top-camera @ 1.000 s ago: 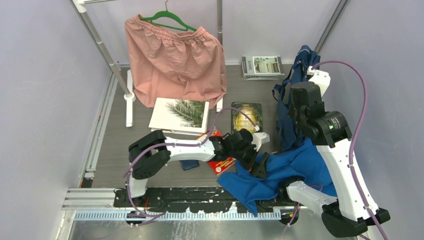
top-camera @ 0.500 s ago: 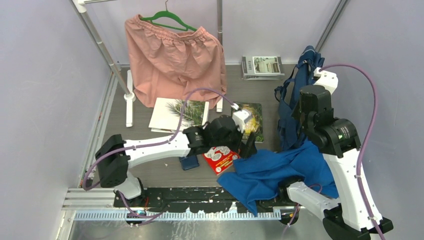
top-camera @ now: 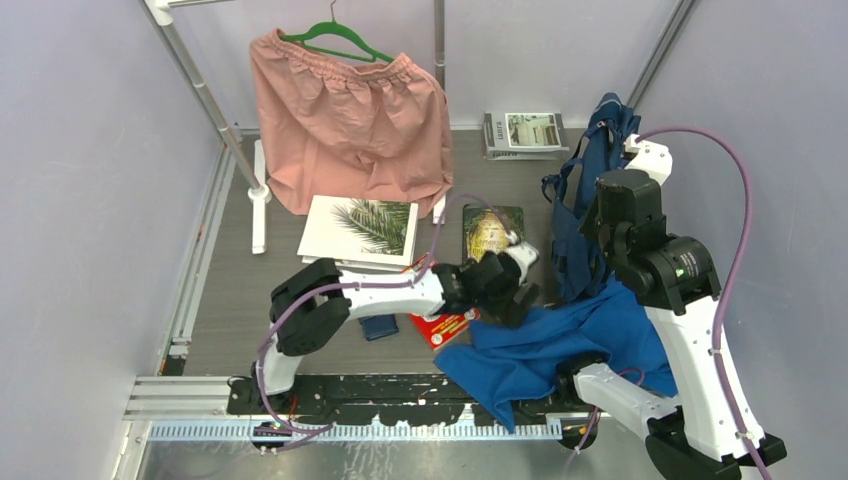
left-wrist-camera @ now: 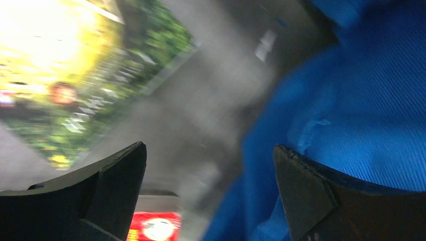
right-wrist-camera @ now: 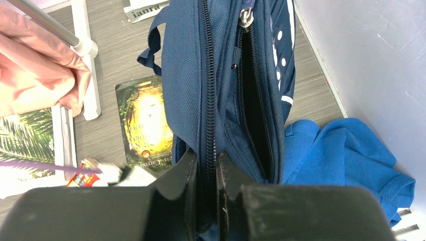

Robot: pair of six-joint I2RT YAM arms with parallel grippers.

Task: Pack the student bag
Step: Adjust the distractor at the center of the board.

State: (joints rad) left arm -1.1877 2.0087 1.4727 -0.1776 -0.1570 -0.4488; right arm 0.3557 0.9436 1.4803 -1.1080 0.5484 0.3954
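Observation:
The student bag (top-camera: pixel 578 205), navy with white dots, hangs upright at the right of the table. Its main zip gapes open in the right wrist view. My right gripper (right-wrist-camera: pixel 206 168) is shut on the student bag (right-wrist-camera: pixel 221 75), pinching the zipper edge from above. My left gripper (top-camera: pixel 515 297) stands open, low over the table at the left edge of a royal-blue cloth (top-camera: pixel 560 345). In the left wrist view the left gripper (left-wrist-camera: pixel 208 148) is wide open and holds nothing. The blue cloth (left-wrist-camera: pixel 361 100) lies by its right finger, grey table between the fingers.
A green and yellow book (top-camera: pixel 490 232) lies just behind the left gripper, a red packet (top-camera: pixel 445 325) and a small navy wallet (top-camera: pixel 379 327) to its left. A palm-leaf book (top-camera: pixel 360 228), pink shorts (top-camera: pixel 350 120) on a rack and magazines (top-camera: pixel 525 132) sit further back.
My left gripper, still open, swung from the cloth's edge back over the green book, then returned to the cloth's left edge. The right arm lifted slightly, then held the bag still.

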